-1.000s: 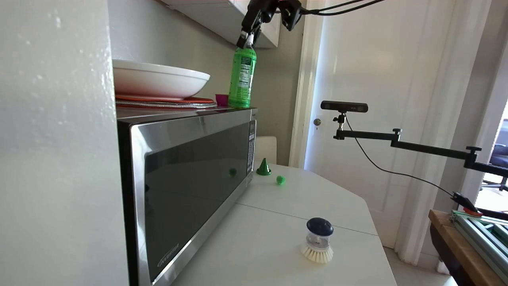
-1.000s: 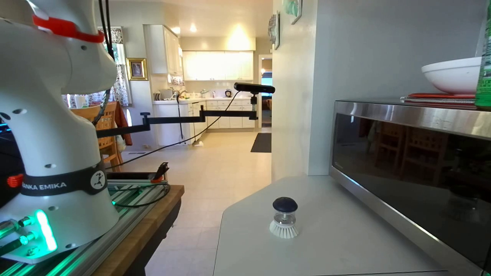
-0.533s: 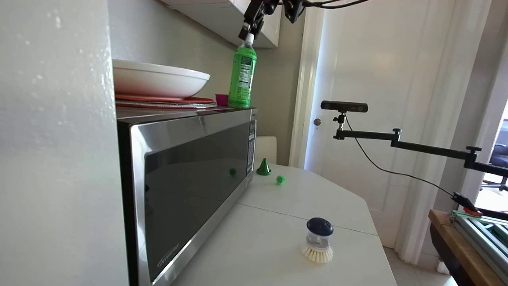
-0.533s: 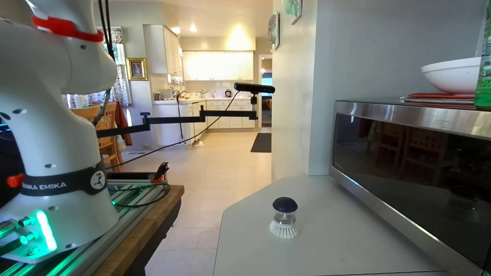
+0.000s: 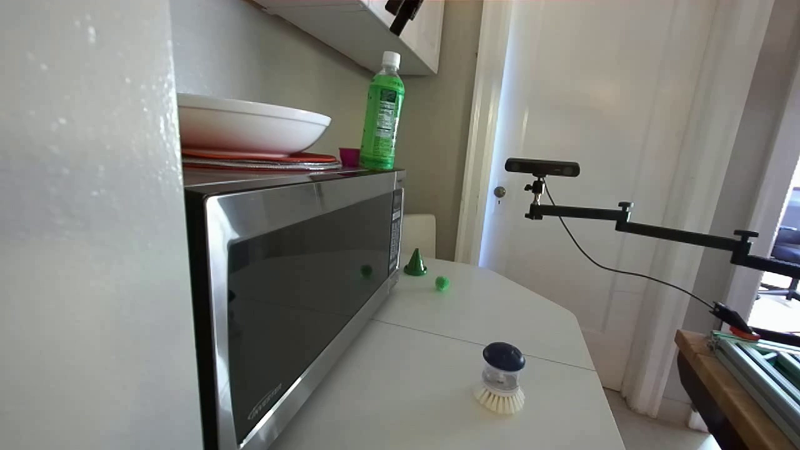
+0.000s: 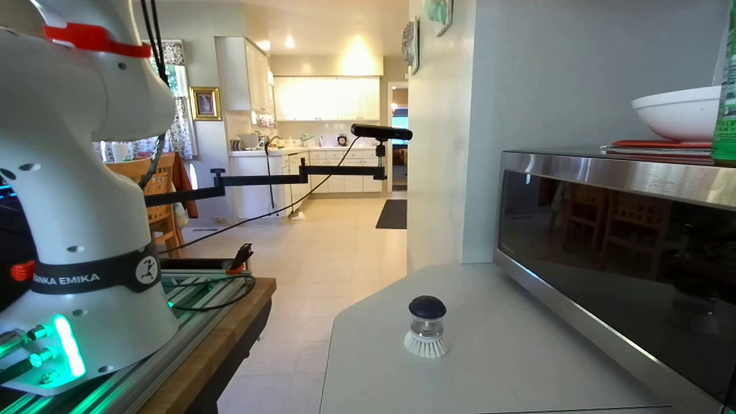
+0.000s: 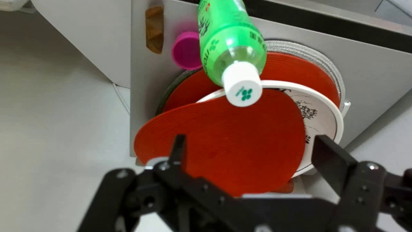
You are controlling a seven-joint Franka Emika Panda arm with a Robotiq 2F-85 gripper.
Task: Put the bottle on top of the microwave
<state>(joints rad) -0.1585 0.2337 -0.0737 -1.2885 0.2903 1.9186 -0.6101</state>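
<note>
The green bottle [image 5: 382, 119] with its white cap stands upright on top of the stainless-steel microwave [image 5: 312, 250], near its front edge at the control-panel end. In an exterior view the bottle [image 6: 727, 115] is cut by the right picture edge, with the microwave [image 6: 609, 241] below it. My gripper [image 5: 406, 17] is above the bottle, apart from its cap, and mostly out of the top of the other exterior view. In the wrist view the gripper [image 7: 251, 140] is open with nothing between its fingers. The bottle [image 7: 230, 38] is beyond the fingertips there, over the microwave top [image 7: 370, 64].
On the microwave are a white bowl [image 5: 256, 119], red mats [image 7: 225, 145], a magenta cup [image 7: 186, 51] and a brown object [image 7: 154, 29]. A cabinet [image 5: 350, 25] hangs above. A brush [image 5: 500, 378], green cone [image 5: 415, 264] and green ball [image 5: 442, 284] are on the white table [image 5: 437, 350].
My gripper has moved up and off the bottle's cap, where it was one second ago. The bottle has stayed in place on the microwave.
</note>
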